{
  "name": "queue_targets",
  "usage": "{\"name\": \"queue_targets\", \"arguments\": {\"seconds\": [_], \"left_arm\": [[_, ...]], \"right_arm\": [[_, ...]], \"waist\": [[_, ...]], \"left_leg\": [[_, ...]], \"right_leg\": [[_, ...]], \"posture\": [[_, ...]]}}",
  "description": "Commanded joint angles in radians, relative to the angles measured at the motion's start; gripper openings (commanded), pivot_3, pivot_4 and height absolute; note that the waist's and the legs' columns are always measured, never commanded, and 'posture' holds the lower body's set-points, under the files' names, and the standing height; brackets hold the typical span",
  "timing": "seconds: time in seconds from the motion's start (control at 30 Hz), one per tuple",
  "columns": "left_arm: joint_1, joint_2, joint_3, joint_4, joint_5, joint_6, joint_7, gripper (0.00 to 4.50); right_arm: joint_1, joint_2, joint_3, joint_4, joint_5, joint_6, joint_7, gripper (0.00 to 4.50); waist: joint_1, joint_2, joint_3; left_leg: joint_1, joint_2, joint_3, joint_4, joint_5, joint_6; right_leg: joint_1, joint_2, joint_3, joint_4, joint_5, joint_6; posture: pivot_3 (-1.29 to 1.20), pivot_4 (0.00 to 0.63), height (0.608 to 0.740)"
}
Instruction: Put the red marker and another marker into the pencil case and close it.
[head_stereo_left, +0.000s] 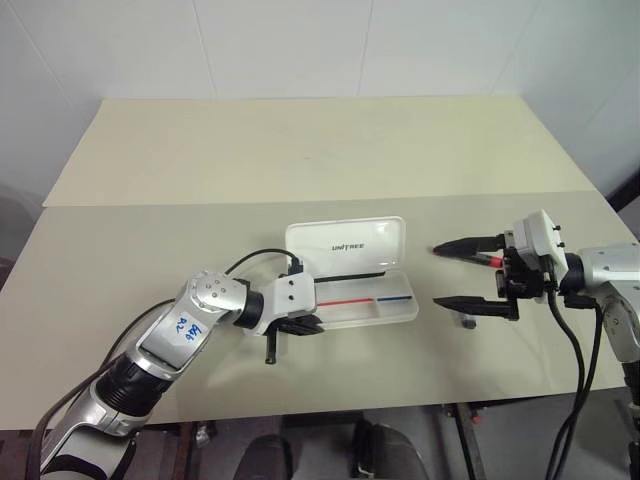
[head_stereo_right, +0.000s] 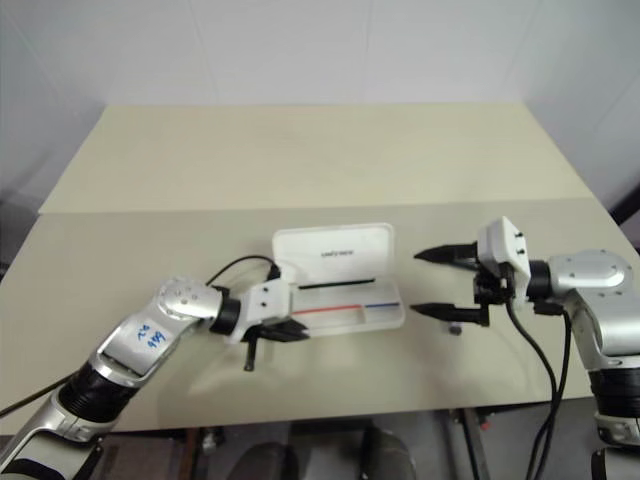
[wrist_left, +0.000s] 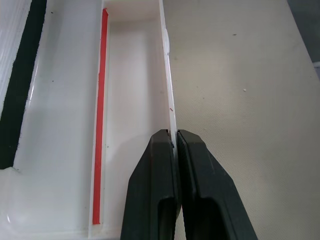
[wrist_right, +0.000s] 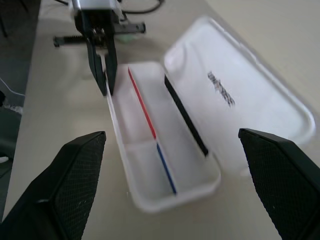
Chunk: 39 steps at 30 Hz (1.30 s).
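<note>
Pinching the near wall of the open pencil case (head_stereo_left: 352, 270) mid-desk, left gripper (wrist_left: 174, 145) is clenched on it. Right gripper (head_stereo_left: 475, 273) splayed wide w/ nothing in it, toward desk's right edge. Red marker (head_stereo_left: 493, 259) glimpsed behind its fingers; case needn't stay pinned while it's picked.

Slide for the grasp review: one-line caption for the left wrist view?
Left gripper shut on the front wall of the open pencil case.

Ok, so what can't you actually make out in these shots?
- Red marker: left eye view, mostly hidden by the right gripper.
- Small dark piece: left eye view, too small to identify.
- Greenish thing: right wrist view, blurred, behind the left gripper.
- Case: left wrist view, lid cut off by the edge.
</note>
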Motion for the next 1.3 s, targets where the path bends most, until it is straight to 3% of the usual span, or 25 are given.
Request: {"name": "queue_targets", "arguments": {"seconds": [0.03,0.1,0.3,0.47,0.8,1.1,1.3], "left_arm": [[0.004,0.004,0.002,0.026,0.024,-0.018,0.023,0.01],[0.004,0.004,0.0,0.033,0.028,-0.02,0.03,0.01],[0.01,-0.008,0.008,0.027,0.01,-0.013,0.044,1.71],[0.019,-0.014,0.04,0.011,-0.031,-0.02,0.04,3.38],[0.063,0.01,0.134,-0.042,-0.11,0.004,0.036,3.38],[0.115,0.02,0.216,-0.068,-0.187,-0.033,0.011,3.38],[0.15,0.018,0.294,-0.088,-0.25,-0.117,-0.014,3.38]], "right_arm": [[-0.013,-0.024,-0.035,0.016,-0.002,-0.026,0.021,4.5],[-0.015,-0.021,-0.033,0.016,-0.002,-0.027,0.024,4.5],[-0.025,-0.01,-0.024,0.0,0.004,-0.02,0.023,4.5],[-0.05,0.002,-0.011,0.006,0.002,-0.019,0.027,4.5],[-0.094,0.012,0.025,0.057,-0.017,-0.033,0.069,4.5],[-0.201,0.011,0.049,0.216,-0.065,-0.079,0.11,4.5],[-0.312,0.005,0.071,0.438,-0.152,-0.157,0.127,4.5]], "waist": [[0.0,0.0,0.0],[0.0,0.0,0.0],[0.0,0.0,0.0],[0.002,0.0,0.0],[-0.001,0.0,0.0],[-0.001,0.0,0.0],[-0.004,0.0,0.0]], "left_leg": [[0.0,0.0,0.0,0.0,0.0,0.0],[0.0,0.0,-0.001,0.002,0.0,0.0],[0.0,0.0,-0.001,0.004,0.0,0.0],[0.0,0.0,-0.001,0.005,0.0,0.0],[0.0,0.001,-0.002,0.006,0.0,0.0],[-0.001,0.0,-0.002,0.005,0.0,0.0],[-0.001,0.0,-0.002,0.005,0.0,0.0]], "right_leg": [[0.0,0.0,0.0,0.001,0.0,0.0],[0.0,0.0,0.0,0.002,0.0,0.0],[0.001,0.0,0.0,0.002,0.0,0.0],[0.001,-0.001,0.0,0.002,0.0,0.0],[0.002,-0.001,0.0,0.002,0.0,0.0],[0.002,-0.001,0.0,0.001,0.0,0.0],[0.002,-0.001,0.0,0.001,0.0,0.0]], "posture": [[0.0,0.15,0.74],[0.0,0.15,0.74],[0.0,0.15,0.74],[0.0,0.15,0.74],[0.0,0.15,0.74],[0.0,0.15,0.74],[0.0,0.15,0.74]]}}
